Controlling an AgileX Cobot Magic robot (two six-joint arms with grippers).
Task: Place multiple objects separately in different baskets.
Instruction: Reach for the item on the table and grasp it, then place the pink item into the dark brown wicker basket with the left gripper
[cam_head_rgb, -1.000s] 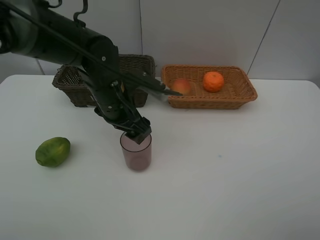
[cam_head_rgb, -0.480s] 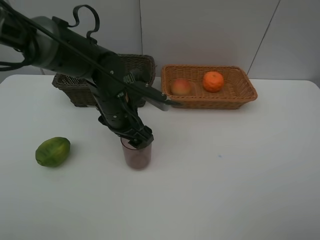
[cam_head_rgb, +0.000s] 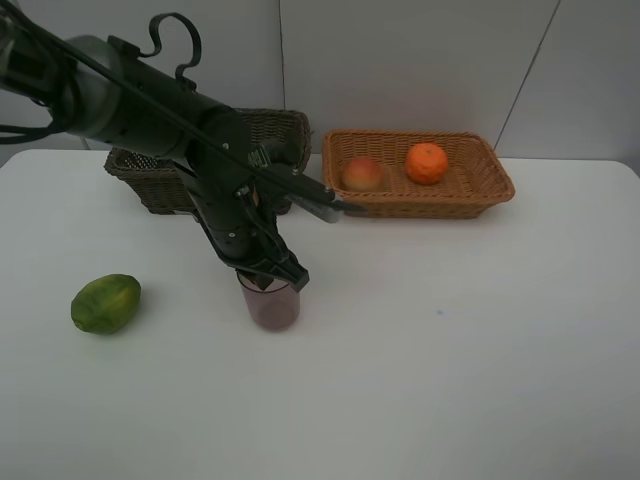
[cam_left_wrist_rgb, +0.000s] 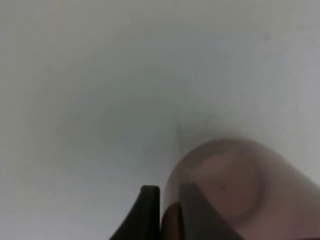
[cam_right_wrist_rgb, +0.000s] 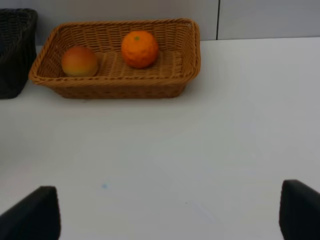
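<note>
The light tan basket, upper right of centre in the high view, holds a red-yellow peach-like fruit at its left end and an orange beside it, the two apart. Left of it stands the dark brown basket, largely covered by the left arm, so its contents cannot be told. The translucent mauve cup stands upright on the table left of centre; the left gripper is clamped on its rim, one finger inside, one outside. The green oval fruit lies at far left. The right gripper hangs wide, holding nothing.
</note>
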